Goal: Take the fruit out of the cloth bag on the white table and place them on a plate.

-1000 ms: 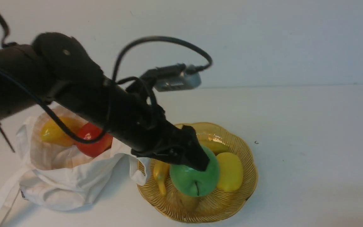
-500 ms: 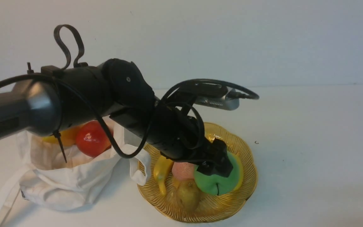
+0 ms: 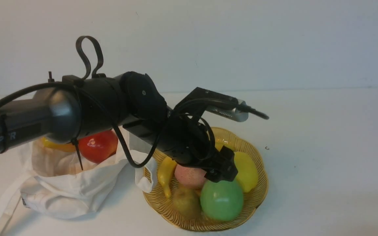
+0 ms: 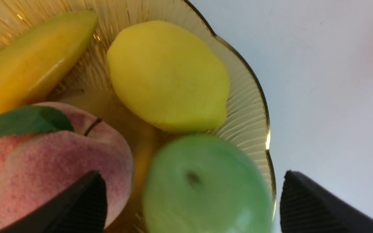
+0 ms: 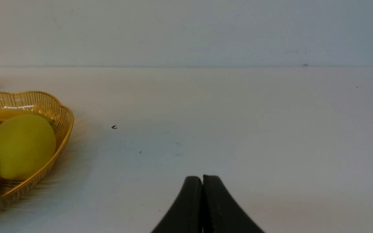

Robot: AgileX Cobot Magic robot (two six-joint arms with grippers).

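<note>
The green apple (image 3: 221, 200) lies in the amber plate (image 3: 259, 193), at its near side. My left gripper (image 3: 223, 173) hovers just above it, open. In the left wrist view the green apple (image 4: 206, 191) sits between the spread fingers (image 4: 79, 207) with a gap on each side. The red apple (image 3: 97, 146) and the yellow-orange fruit (image 3: 55, 145), partly hidden by my arm, rest in the open mouth of the white cloth bag (image 3: 64, 186) left of the plate. My right gripper (image 5: 202, 181) is shut and empty, low over the bare white table (image 5: 238, 123).
The plate also holds a banana (image 3: 165, 173), a pink peach (image 3: 189, 175), a lemon (image 3: 246, 170) and a brownish-green fruit (image 3: 185, 201). A bag strap (image 3: 143, 178) droops against the plate's left rim. A dark speck (image 3: 266, 147) lies right of the plate.
My left arm carried the green apple over the plate, then let it go. The apple now rests at the plate's near side, rolled stem away, with the gripper just above it.
</note>
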